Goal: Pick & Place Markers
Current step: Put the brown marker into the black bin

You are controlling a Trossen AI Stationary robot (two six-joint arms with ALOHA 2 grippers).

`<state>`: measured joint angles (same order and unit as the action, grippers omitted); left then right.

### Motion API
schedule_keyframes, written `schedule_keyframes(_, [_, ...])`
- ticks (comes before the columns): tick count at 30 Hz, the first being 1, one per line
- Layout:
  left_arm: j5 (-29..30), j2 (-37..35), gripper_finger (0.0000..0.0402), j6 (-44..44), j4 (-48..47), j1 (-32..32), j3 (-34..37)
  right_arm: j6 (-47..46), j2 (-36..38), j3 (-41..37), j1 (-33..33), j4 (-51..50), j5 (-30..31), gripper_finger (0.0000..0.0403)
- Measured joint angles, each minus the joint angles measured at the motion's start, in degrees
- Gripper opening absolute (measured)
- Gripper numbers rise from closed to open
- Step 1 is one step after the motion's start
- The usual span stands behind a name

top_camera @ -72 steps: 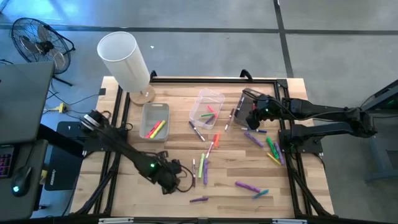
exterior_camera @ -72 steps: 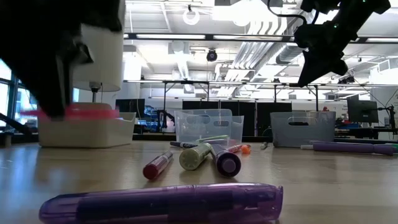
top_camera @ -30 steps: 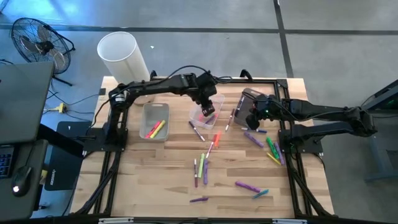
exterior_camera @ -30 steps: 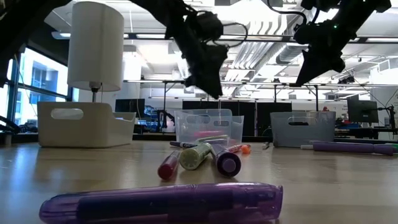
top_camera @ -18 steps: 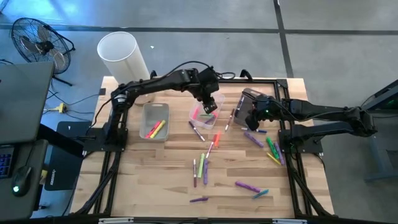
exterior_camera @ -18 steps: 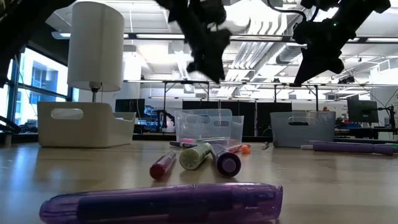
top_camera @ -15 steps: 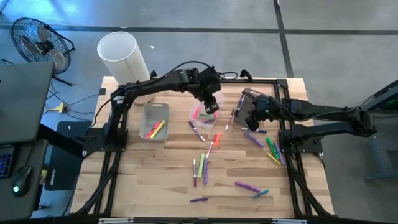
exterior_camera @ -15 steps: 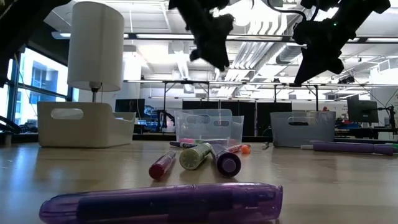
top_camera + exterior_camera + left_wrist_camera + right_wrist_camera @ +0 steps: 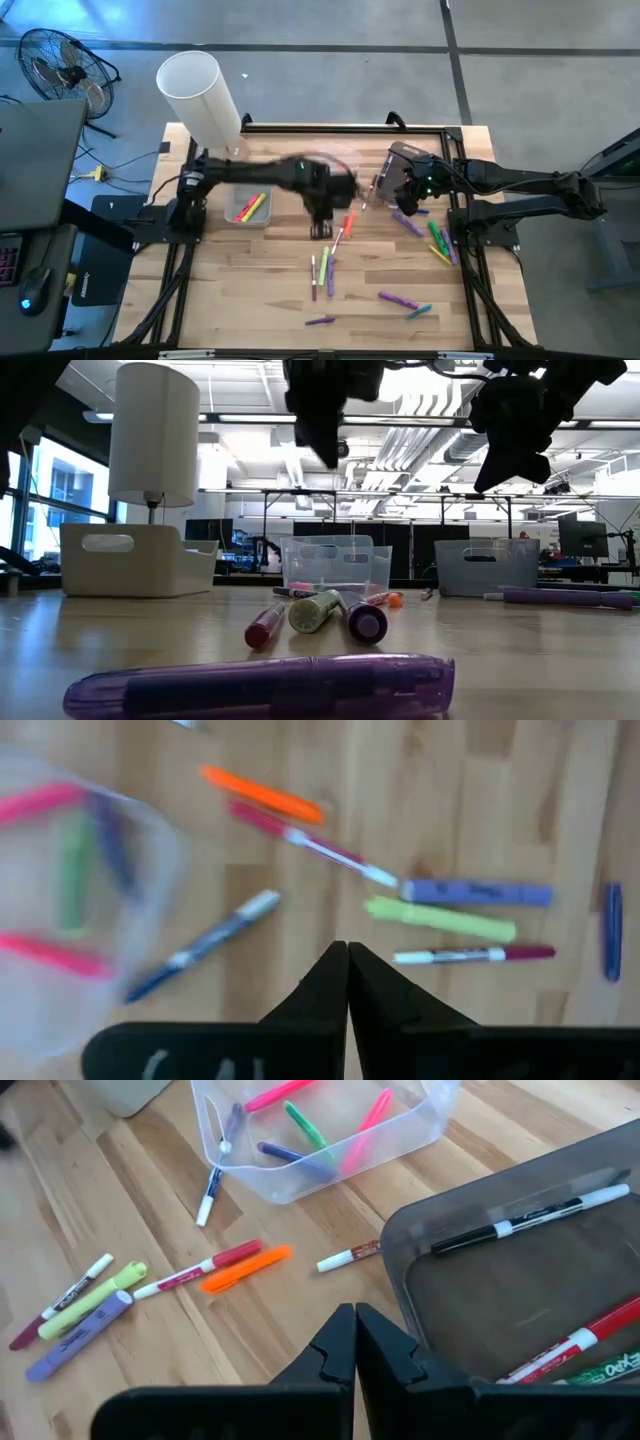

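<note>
Loose markers lie flat on the wooden table: an orange one point(image 9: 262, 795), a purple one point(image 9: 475, 892), a yellow-green one point(image 9: 440, 920) and others point(image 9: 325, 270) toward the near edge. More markers lie in the clear bin point(image 9: 320, 1130) and the dark bin point(image 9: 500, 1280). My left gripper point(image 9: 347, 955) is shut and empty, high above the loose markers at mid-table point(image 9: 320, 228). My right gripper point(image 9: 355, 1320) is shut and empty, raised beside the dark bin's near rim point(image 9: 404, 195).
A grey bin point(image 9: 248, 195) with pink and yellow markers stands at the left. A white lamp point(image 9: 200, 95) stands at the far left corner. A purple marker point(image 9: 260, 685) lies by the near edge. More markers point(image 9: 435, 240) lie along the right side.
My left gripper has swung from above the clear bin toward the table's near edge and now hangs over the loose markers at mid-table, with its wrist tipped further down. The right arm has kept its place.
</note>
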<state>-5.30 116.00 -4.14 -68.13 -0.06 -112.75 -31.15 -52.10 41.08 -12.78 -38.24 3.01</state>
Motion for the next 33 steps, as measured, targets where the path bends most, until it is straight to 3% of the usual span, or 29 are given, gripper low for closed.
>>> schedule_keyframes(5, [1.5,-5.4,0.0001,-1.1,8.2,-2.9,12.7,-1.3,0.0,0.0,0.0,0.0,0.1,0.0000])
schedule_keyframes(8, [1.7,-11.8,0.0001,-3.6,13.1,-3.1,24.3,-3.7,-0.1,0.0,0.0,1.0,1.1,0.0000])
schedule_keyframes(10, [1.4,-16.0,0.0001,-5.1,21.3,-3.0,31.3,-5.0,-0.2,0.0,0.0,2.3,2.1,0.0000])
schedule_keyframes(14, [1.5,-29.2,0.0000,-6.7,28.4,-3.0,46.0,-8.2,-1.1,0.0,1.2,6.0,4.7,0.0000])
schedule_keyframes(20, [3.6,-48.4,0.0000,-7.0,35.5,-2.8,63.1,-18.4,-7.5,4.6,8.9,7.6,14.8,0.0000])
schedule_keyframes(26, [5.9,-62.6,0.0000,-6.1,32.6,-1.7,71.5,-28.5,-21.6,18.1,17.5,-2.8,22.0,0.0000])
schedule_keyframes(33, [7.2,-71.6,0.0000,-2.9,30.8,-1.8,73.7,-49.5,-41.0,36.1,23.7,-26.3,18.0,0.0000])
